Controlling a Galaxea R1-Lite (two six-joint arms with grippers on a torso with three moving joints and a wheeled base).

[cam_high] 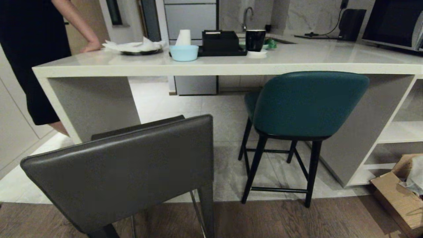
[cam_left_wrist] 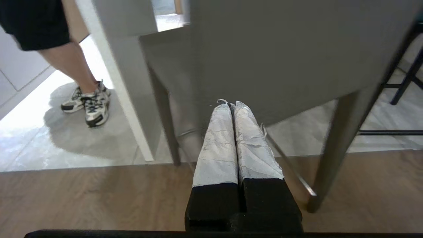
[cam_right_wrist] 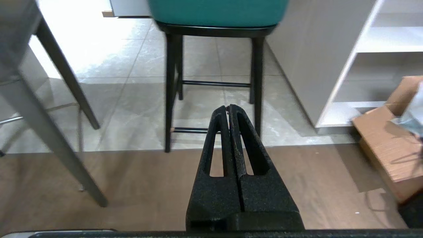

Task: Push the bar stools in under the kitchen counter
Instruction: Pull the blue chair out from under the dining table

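Note:
A dark grey leather stool (cam_high: 132, 165) with a boxy back stands close in front of me, out from the off-white kitchen counter (cam_high: 231, 67) and turned a little askew. The teal stool (cam_high: 307, 102) with thin black legs stands farther right, its seat partly under the counter edge. Neither arm shows in the head view. My left gripper (cam_left_wrist: 230, 103), wrapped in white tape, is shut and empty, pointing at the grey stool's back (cam_left_wrist: 281, 59) from just behind it. My right gripper (cam_right_wrist: 228, 106) is shut and empty, low above the wood floor, facing the teal stool's legs (cam_right_wrist: 172, 89).
A person in black (cam_high: 29, 56) stands at the counter's left end, a hand on the top. On the counter sit a blue bowl (cam_high: 184, 53), a black tray with a mug (cam_high: 255, 40) and a plate. A cardboard box (cam_high: 400, 195) lies at the right by white shelves (cam_high: 396, 132).

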